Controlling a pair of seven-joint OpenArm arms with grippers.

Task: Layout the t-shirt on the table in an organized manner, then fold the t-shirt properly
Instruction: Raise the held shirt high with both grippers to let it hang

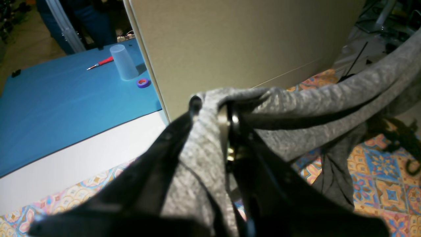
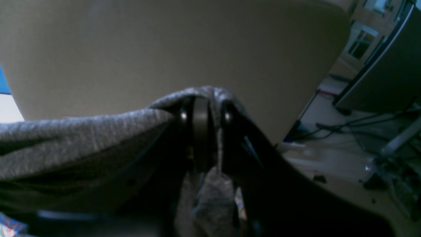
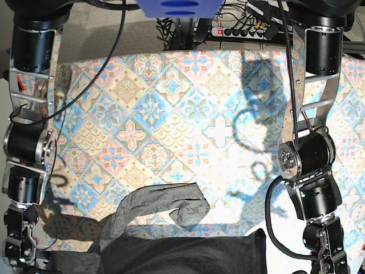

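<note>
Pastel tile print in blue, pink, peach and cream covers the worktop, the largest thing in the base view, with the two dark arms standing along its side edges. Along its near edge hangs the dark heather-grey t-shirt, lifted clear and stretched into a wide band between the arms, one sleeve flopped forward in a loose curl onto the tiles.

In both wrist views a big tan cardboard panel stands just behind the cloth. To its left, in the left wrist view, lies a blue mat bordered by a white strip.

The left end effector is pressed together on a bunched edge of the t-shirt, with grey knit squeezed between the black fingers and trailing away to the right in a taut roll. The right end effector is likewise pinching the shirt; fabric bulges over its fingertips and runs off to the left.

On the blue mat stand a translucent upturned cup, beside it a red-handled screwdriver, and a small purple roll of tape near the mat's edge.
</note>
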